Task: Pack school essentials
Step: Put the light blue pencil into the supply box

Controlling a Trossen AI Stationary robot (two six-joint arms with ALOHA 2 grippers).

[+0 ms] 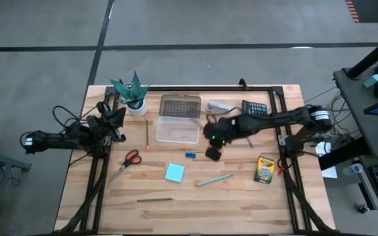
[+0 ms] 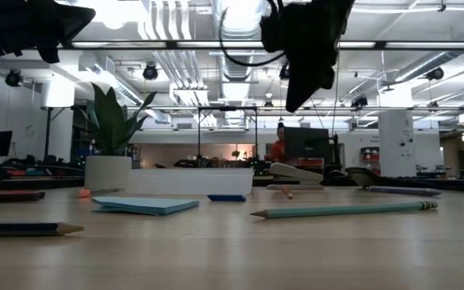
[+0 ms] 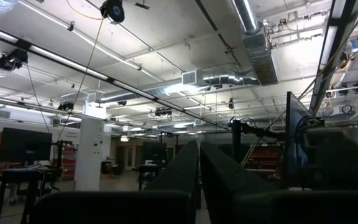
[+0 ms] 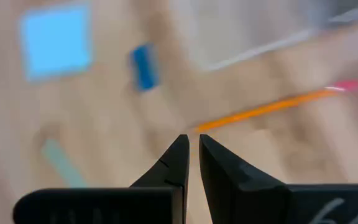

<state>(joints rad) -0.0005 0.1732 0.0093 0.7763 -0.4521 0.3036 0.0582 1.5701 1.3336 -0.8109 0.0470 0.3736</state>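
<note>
Several of your school essentials are still lying loose on the table (image 1: 84, 196); nothing is sitting in the clear case (image 1: 178, 129) yet, as far as the overhead view is showing. You are hovering the right gripper (image 1: 213, 154) above the table's middle, just off the case's 5 o'clock corner, with its jaws nearly together and holding nothing; the wrist view is showing bare wood between the tips. The left gripper (image 1: 115, 122) is waiting at the table's 9 o'clock edge beside the potted plant (image 1: 132, 95), jaws together and empty.

From the right gripper, the blue eraser (image 1: 189, 155) is lying close at 9 o'clock, the orange pencil (image 1: 147, 136) farther at 10 o'clock beside the case's short side, the blue notepad (image 1: 174, 172) at 8 o'clock, the teal pencil (image 1: 214, 179) at 6 o'clock, the crayon box (image 1: 264, 170) at 3 o'clock, the scissors (image 1: 127, 162) well away at 9 o'clock, and a dark pencil (image 1: 153, 200) near the 6 o'clock edge.

If you are descending with the jaws this narrow, you are risking jabbing a pencil and rolling it away rather than straddling it; you are also risking flicking the small eraser out of reach; the calculator (image 1: 254, 108) and stapler (image 1: 219, 106) at 1 o'clock are not for packing, and a swinging forearm may be nudging them.
</note>
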